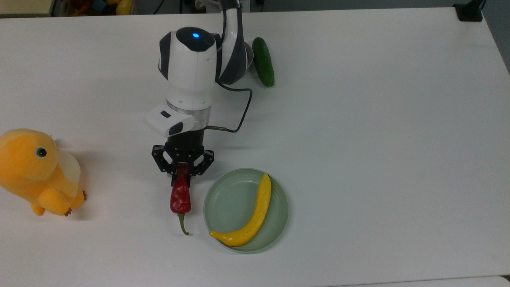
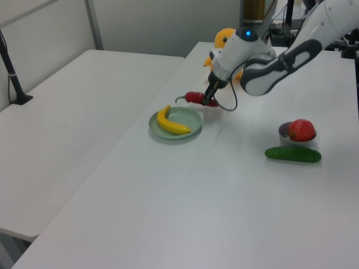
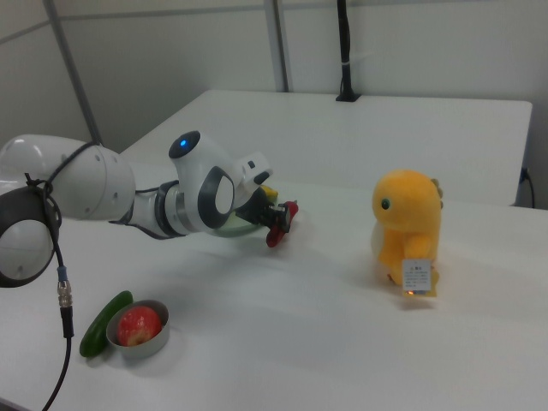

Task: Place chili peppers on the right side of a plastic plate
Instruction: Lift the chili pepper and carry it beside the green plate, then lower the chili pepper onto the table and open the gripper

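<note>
The dark-red chili pepper (image 1: 180, 197) with its thin green stem hangs from my gripper (image 1: 182, 170), which is shut on its upper end. It sits just off the pale green plastic plate (image 1: 229, 199) on the top view's left, low over the table. The plate holds a yellow banana (image 1: 251, 219). In the left view the chili (image 2: 194, 97) lies just beyond the plate (image 2: 189, 118), held by the gripper (image 2: 209, 101). In the right view the chili (image 3: 279, 225) points toward the far side of the table, and the gripper (image 3: 277, 215) hides most of the plate.
A yellow plush toy (image 1: 38, 171) stands at the top view's left edge. A dark green cucumber (image 1: 263, 67) lies at the back beside a grey metal bowl (image 2: 287, 137) holding a red fruit (image 2: 302, 129). My arm (image 1: 189, 75) covers the bowl in the top view.
</note>
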{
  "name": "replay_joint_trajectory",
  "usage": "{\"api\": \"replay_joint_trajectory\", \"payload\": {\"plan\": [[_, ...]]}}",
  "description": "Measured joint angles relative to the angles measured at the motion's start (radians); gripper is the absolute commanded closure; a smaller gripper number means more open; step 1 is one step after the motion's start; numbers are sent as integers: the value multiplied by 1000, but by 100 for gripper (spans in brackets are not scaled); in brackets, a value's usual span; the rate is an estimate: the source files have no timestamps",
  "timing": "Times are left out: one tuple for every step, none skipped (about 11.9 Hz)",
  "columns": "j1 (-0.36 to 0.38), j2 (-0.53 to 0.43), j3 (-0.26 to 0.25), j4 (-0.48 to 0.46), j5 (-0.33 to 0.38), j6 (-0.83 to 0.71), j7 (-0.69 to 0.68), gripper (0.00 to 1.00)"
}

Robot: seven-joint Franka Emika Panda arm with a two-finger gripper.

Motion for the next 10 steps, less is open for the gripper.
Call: {"api": "replay_joint_trajectory", "payload": {"plan": [[4,24,0,8,-18,30,0,78],[5,36,0,21,-30,36,-1,74],[8,45,0,34,-37,37,-2,41],[12,53,0,47,-37,37,-4,0],[16,59,0,57,-37,37,-4,0],[20,61,0,61,-37,37,-6,0],[27,61,0,63,-37,37,-7,0],[31,61,0,63,-37,37,-7,0],[34,62,0,63,-37,37,-7,0],[34,62,0,65,-37,37,-7,0]]}}
